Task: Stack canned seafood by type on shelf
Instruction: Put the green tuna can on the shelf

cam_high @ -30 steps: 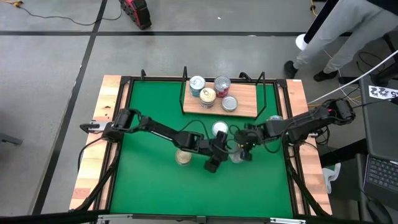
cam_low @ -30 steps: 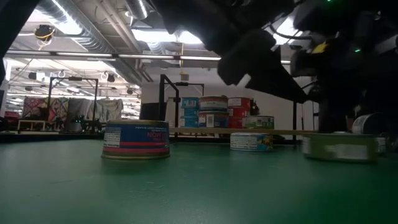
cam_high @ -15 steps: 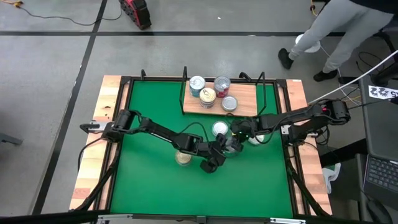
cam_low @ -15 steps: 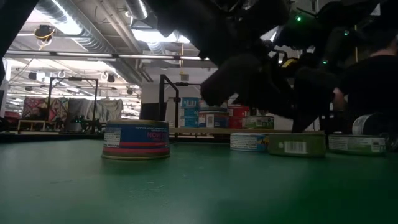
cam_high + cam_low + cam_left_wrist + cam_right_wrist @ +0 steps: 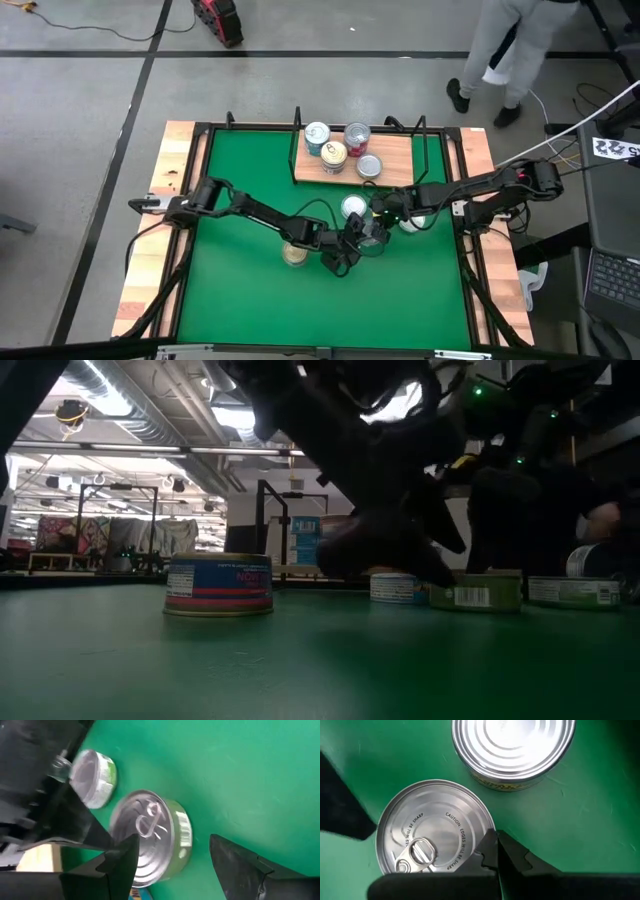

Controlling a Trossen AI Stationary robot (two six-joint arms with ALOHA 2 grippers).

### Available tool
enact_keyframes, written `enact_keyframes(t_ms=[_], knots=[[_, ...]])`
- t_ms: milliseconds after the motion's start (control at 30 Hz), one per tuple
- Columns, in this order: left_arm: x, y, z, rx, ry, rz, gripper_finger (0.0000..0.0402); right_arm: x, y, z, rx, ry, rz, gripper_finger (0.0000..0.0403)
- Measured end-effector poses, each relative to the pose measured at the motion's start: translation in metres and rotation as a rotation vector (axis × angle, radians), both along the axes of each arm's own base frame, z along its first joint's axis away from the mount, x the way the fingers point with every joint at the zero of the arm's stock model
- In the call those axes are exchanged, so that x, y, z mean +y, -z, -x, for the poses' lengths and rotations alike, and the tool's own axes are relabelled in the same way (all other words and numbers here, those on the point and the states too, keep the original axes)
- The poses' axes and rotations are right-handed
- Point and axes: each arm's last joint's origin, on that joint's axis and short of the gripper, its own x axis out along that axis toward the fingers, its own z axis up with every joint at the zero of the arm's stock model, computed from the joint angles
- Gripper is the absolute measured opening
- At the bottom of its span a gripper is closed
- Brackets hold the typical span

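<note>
While both arms meet near mid-mat, the left gripper [image 5: 352, 250] sits low with its fingers [image 5: 240, 865] spread apart, straddling a green tin [image 5: 150, 842] without visibly touching it. That tin lies flat on the mat [image 5: 240, 290], lid up; being round, it has no long axis, and its pull-ring [image 5: 146, 821] lies flat on the silver lid. Its side label is green with a barcode panel (readable in the low view [image 5: 476, 596]). A second green tin [image 5: 93, 775] rests near it, apart.

From the right wrist, the right gripper [image 5: 495, 852] appears with its fingers drawn together, the tip over the rim of the ring-pull tin [image 5: 432, 832]; contact cannot be judged. A yellow tin [image 5: 514, 750] with a ribbed lid stands just beyond.

A blue tin [image 5: 219, 584] sits alone on the mat. On the shelf [image 5: 400, 175], three stacks of tins [image 5: 338, 150] and a single tin are grouped from the left to past the middle.
</note>
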Motion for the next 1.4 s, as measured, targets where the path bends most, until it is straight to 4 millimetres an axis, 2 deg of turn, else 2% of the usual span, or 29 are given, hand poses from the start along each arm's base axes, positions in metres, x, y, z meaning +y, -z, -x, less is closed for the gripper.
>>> enact_keyframes(t_ms=[300,533,833,1200,1400], knots=[[0.004,0.011,-0.002,0.025,0.010,-0.052,0.0239,0.001,-0.007,-0.006,-0.021,-0.016,-0.037,0.0000],[0.003,0.031,-0.006,0.043,0.051,-0.137,0.0239,0.002,-0.009,-0.008,-0.030,-0.026,-0.058,0.0000],[0.000,0.025,-0.010,-0.042,-0.010,-0.202,0.0239,0.002,-0.008,-0.006,-0.015,-0.034,-0.079,0.0000],[-0.020,0.011,-0.007,-0.089,-0.033,-0.257,0.0239,0.003,-0.008,-0.006,-0.009,-0.043,-0.097,0.0000],[-0.023,0.009,-0.006,-0.097,-0.036,-0.262,0.0239,0.004,-0.008,-0.005,-0.001,-0.046,-0.105,0.0000]])
